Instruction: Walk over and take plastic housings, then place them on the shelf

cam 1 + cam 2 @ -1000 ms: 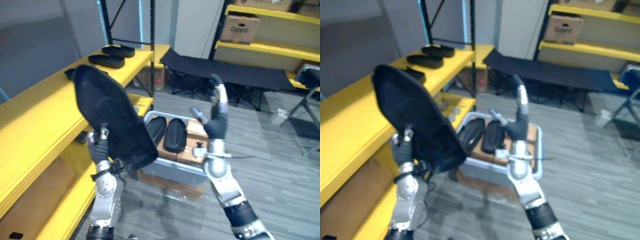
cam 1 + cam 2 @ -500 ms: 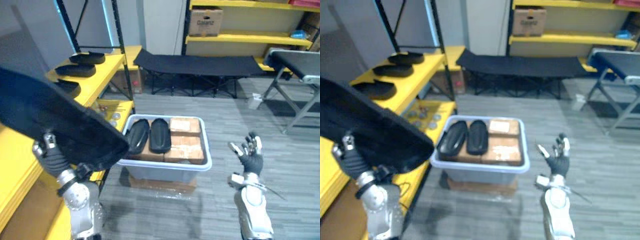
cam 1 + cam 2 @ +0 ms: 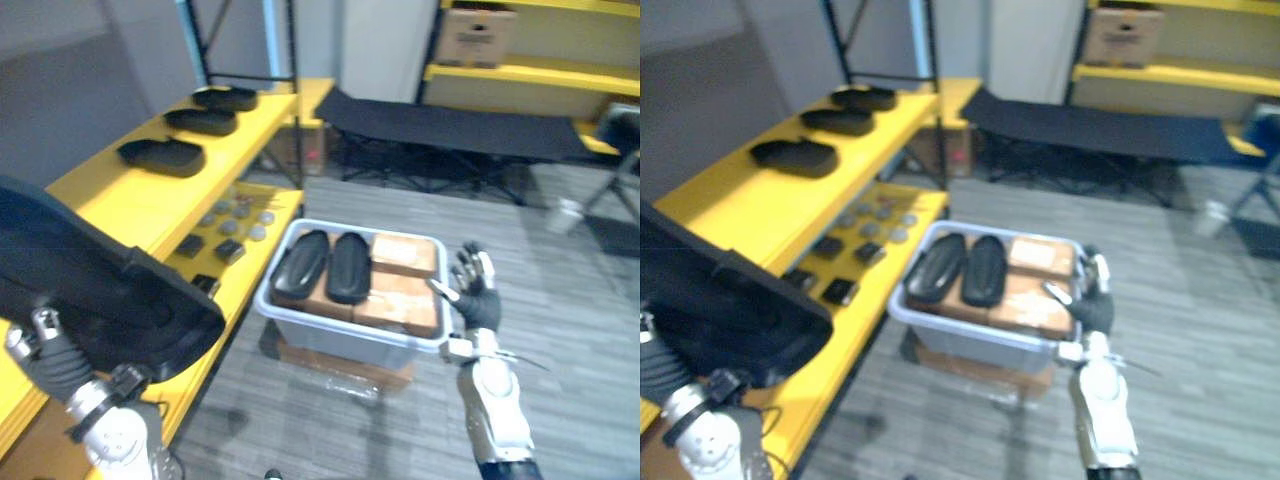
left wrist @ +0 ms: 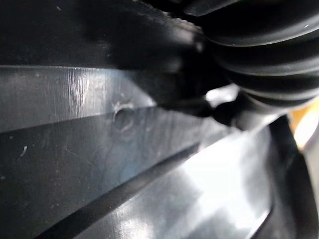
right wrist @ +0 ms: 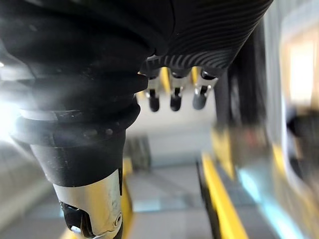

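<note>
Left eye view is showing the left hand point(image 3: 48, 362) sitting at the lower left under a large black housing point(image 3: 100, 290), which is tilting over it and covering only some of its fingers. The hand is bearing the housing, its fingers mostly closed and some of them lying hidden behind the plastic. Left wrist view is looking past that hand's dark cover straight onto the housing's glossy, scratched surface, which is sitting right against it. The housing is showing in front of the near end of the yellow shelf point(image 3: 140, 205); whether it is touching the shelf I cannot tell. Three shelf housings point(image 3: 201, 121) are lying in a row on the top board, well apart from the held one, and small parts point(image 3: 228, 225) are lying scattered on the lower board. A pale bin point(image 3: 335, 338) is standing on the grey floor point(image 3: 560, 300) just beside the shelf, with two bin housings point(image 3: 300, 265) lying side by side in its left half on brown boxes point(image 3: 400, 290). The right hand point(image 3: 473, 298) is hovering raised just beside the bin's right corner, fingers spread and nearly straight, holding nothing. Right wrist view is showing its fingers point(image 5: 172, 99) hanging straight past the ribbed cover. A black cot point(image 3: 450, 125) is standing beyond the bin.
</note>
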### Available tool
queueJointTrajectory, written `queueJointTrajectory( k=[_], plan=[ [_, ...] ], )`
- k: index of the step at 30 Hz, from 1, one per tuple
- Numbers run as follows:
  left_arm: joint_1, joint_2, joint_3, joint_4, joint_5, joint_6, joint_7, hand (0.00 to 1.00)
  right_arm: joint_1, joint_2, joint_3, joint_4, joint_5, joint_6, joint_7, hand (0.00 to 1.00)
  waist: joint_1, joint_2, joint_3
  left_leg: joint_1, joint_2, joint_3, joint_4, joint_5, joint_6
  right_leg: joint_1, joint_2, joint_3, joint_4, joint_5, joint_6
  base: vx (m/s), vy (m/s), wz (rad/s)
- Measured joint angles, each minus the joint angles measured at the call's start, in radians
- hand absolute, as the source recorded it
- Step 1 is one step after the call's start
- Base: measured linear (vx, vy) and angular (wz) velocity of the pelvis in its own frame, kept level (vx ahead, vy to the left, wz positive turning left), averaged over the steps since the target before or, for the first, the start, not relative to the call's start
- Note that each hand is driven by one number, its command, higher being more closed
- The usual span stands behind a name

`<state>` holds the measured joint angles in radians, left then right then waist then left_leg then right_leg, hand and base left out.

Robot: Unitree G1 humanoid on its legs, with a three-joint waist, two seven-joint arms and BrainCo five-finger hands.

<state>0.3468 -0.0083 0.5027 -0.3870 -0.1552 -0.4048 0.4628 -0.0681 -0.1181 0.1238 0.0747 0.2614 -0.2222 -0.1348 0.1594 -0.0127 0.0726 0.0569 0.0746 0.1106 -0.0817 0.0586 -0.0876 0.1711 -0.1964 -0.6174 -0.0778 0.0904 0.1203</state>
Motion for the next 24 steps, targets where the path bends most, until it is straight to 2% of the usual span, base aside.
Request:
queueJointTrajectory(
  k=[1,2,3,6,10,13,15,17,19,20,21,24],
  plan=[
    [0.013,-0.007,0.011,-0.01,0.001,-0.006,-0.003,1.0,-0.015,0.003,0.02,0.014,-0.001,0.0,-0.003,0.0,0.009,-0.001,0.001,-0.005,-0.002,-0.017,0.0,0.0,0.0,0.005,0.0,-0.016,0.0,0.0,0.0,0.08,0.013,0.78],
    [0.042,-0.014,0.029,-0.029,0.01,-0.01,-0.008,1.0,-0.045,0.014,0.062,0.039,-0.005,0.001,-0.019,0.0,0.052,-0.001,0.002,-0.014,-0.008,-0.047,0.0,0.0,0.0,0.016,-0.001,-0.045,0.001,-0.001,0.001,0.09,0.03,0.78],
    [0.069,-0.016,0.044,-0.036,0.01,-0.016,-0.011,1.0,-0.075,0.03,0.096,0.066,-0.026,0.002,-0.024,0.0,0.075,-0.003,0.003,-0.022,-0.016,-0.078,0.0,0.0,0.0,0.027,-0.006,-0.07,0.003,-0.006,0.007,0.09,0.041,0.75],
    [0.105,-0.047,0.067,-0.051,0.005,-0.051,-0.05,1.0,-0.118,0.064,0.152,0.11,-0.084,0.014,-0.067,0.0,0.115,-0.008,0.008,-0.023,-0.039,-0.134,0.001,-0.004,0.007,0.05,-0.031,-0.117,0.047,-0.028,0.018,0.08,0.057,0.69],
    [0.105,-0.049,0.061,-0.076,-0.005,-0.072,-0.125,1.0,-0.104,0.051,0.144,0.11,-0.118,0.045,-0.116,0.0,0.111,-0.019,0.039,-0.032,-0.053,-0.189,0.061,-0.04,0.027,0.073,-0.066,-0.114,0.133,-0.053,0.0,0.06,0.075,0.5],
    [0.085,-0.04,0.034,-0.082,-0.006,-0.068,-0.132,1.0,-0.088,0.032,0.09,0.108,-0.119,0.046,-0.121,0.0,0.1,-0.044,0.052,-0.06,-0.066,-0.207,0.091,-0.05,0.032,0.067,-0.074,-0.089,0.14,-0.057,-0.005,0.03,0.022,0.17],
    [0.083,-0.041,0.026,-0.082,-0.007,-0.051,-0.127,1.0,-0.086,0.014,0.057,0.107,-0.119,0.045,-0.094,0.0,0.099,-0.049,0.055,-0.074,-0.066,-0.197,0.105,-0.058,0.032,0.054,-0.075,-0.06,0.14,-0.058,-0.007,0.01,0.015,-0.15],
    [0.086,-0.044,0.004,-0.081,-0.046,-0.028,-0.12,1.0,-0.074,-0.012,0.026,0.091,-0.12,0.044,-0.052,0.0,0.09,-0.037,0.064,-0.104,-0.069,-0.189,0.199,-0.104,0.032,0.066,-0.071,-0.064,0.14,-0.063,-0.013,0.0,0.016,-0.07],
    [0.086,-0.056,-0.014,-0.08,-0.068,-0.022,-0.123,1.0,-0.049,-0.022,0.009,0.071,-0.128,0.044,-0.039,0.0,0.083,-0.03,0.071,-0.116,-0.073,-0.186,0.245,-0.119,0.036,0.091,-0.069,-0.072,0.14,-0.072,-0.008,-0.02,-0.002,0.26],
    [0.084,-0.065,-0.022,-0.079,-0.084,-0.018,-0.123,1.0,-0.024,-0.024,-0.004,0.047,-0.128,0.044,-0.037,0.0,0.067,-0.031,0.075,-0.129,-0.08,-0.182,0.265,-0.122,0.041,0.114,-0.07,-0.096,0.14,-0.087,-0.006,-0.04,-0.017,0.72],
    [0.085,-0.078,-0.025,-0.078,-0.1,-0.011,-0.123,1.0,-0.004,-0.024,-0.013,0.038,-0.13,0.043,-0.037,0.0,0.064,-0.034,0.079,-0.129,-0.085,-0.179,0.266,-0.124,0.044,0.133,-0.071,-0.108,0.141,-0.111,-0.01,-0.05,-0.019,0.71],
    [0.107,-0.101,-0.025,-0.05,-0.148,-0.006,-0.121,1.0,0.015,-0.021,-0.009,0.038,-0.174,0.043,-0.033,0.0,0.072,-0.033,0.092,-0.13,-0.087,-0.166,0.264,-0.141,0.046,0.146,-0.084,-0.122,0.173,-0.167,-0.007,-0.05,-0.008,0.35]
  ],
)
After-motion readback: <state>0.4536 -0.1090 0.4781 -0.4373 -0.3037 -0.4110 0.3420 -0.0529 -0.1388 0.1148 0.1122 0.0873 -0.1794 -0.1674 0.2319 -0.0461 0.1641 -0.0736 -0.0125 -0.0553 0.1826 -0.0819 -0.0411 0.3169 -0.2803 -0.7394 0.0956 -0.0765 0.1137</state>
